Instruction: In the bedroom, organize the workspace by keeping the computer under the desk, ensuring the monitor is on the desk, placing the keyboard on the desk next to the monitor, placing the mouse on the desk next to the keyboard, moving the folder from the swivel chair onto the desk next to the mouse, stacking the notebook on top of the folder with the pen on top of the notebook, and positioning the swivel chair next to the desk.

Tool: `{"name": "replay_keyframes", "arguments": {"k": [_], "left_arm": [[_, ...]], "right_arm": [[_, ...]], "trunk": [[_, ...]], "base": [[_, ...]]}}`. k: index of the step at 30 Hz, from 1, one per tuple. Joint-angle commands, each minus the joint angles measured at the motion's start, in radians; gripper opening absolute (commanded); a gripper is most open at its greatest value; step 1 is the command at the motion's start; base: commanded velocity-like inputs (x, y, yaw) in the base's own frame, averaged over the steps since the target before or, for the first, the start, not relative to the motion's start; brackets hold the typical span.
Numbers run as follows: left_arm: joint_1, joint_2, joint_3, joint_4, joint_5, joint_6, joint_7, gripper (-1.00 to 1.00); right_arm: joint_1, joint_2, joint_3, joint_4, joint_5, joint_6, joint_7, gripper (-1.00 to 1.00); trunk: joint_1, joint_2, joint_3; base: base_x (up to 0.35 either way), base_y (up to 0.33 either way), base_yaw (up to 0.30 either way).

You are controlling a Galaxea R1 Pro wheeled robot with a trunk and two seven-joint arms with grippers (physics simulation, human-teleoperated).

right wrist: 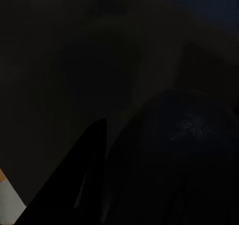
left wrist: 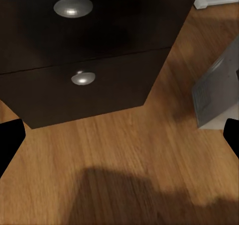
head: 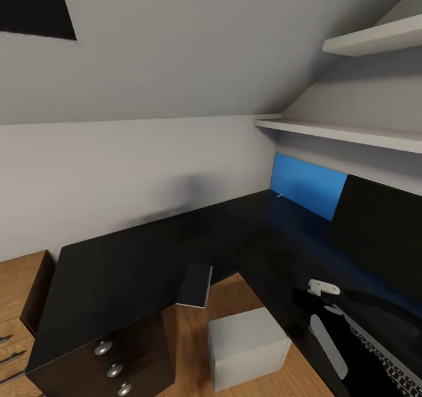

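head view: notebook overhangs desk edge; no readable writing.

Robot body: black arm and fingers with white fittings, matte finish, no markings legible.

Head view: the right arm is black-cased, with a small white bracket of rounded, lobed outline near its upper end and a long white oval panel set along the link below it. Left wrist view: the left gripper presents two plain black fingertips with blunt, angled ends and no visible screws or cables. Right wrist view: a right finger shows as a black tapering wedge with a faint pale edge line; surrounding detail is too dark to assess.
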Motion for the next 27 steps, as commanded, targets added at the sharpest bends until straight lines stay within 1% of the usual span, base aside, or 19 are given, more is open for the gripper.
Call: {"name": "replay_keyframes", "arguments": {"k": [1, 3, 11, 14, 20, 27], "left_arm": [[-0.001, 0.000, 0.009, 0.000, -0.009, -0.002, -0.002, 1.00], [0.000, -0.001, 0.009, 0.000, -0.009, -0.001, -0.001, 1.00], [0.000, -0.001, 0.009, 0.000, -0.009, -0.001, -0.002, 1.00], [0.000, -0.001, 0.009, 0.000, -0.009, -0.001, -0.002, 1.00], [0.000, 0.000, 0.009, 0.000, -0.009, -0.002, -0.002, 1.00], [0.000, 0.001, 0.009, 0.000, -0.009, -0.002, -0.002, 1.00]], "right_arm": [[-0.001, -0.002, 0.004, -0.001, -0.010, 0.011, -0.008, -1.00], [-0.001, -0.003, 0.003, -0.001, -0.009, 0.033, -0.008, -1.00], [-0.008, -0.005, -0.003, 0.000, -0.006, 0.197, -0.011, -1.00], [-0.011, -0.007, -0.004, 0.001, -0.006, 0.230, -0.011, -1.00], [-0.026, -0.015, -0.004, 0.002, -0.006, 0.246, -0.013, -1.00], [-0.031, -0.021, -0.004, 0.000, -0.005, 0.239, -0.007, -1.00]], "trunk": [[0.000, -0.001, -0.001], [0.000, -0.001, -0.001], [0.000, -0.001, -0.001], [0.000, -0.001, -0.001], [0.000, -0.001, -0.001], [0.000, -0.001, -0.001]], "base": [[0.000, 0.000, 0.000], [0.000, 0.000, 0.000], [0.000, 0.000, 0.000], [0.000, 0.000, 0.000], [0.000, 0.000, 0.000], [0.000, 0.000, 0.000]]}}
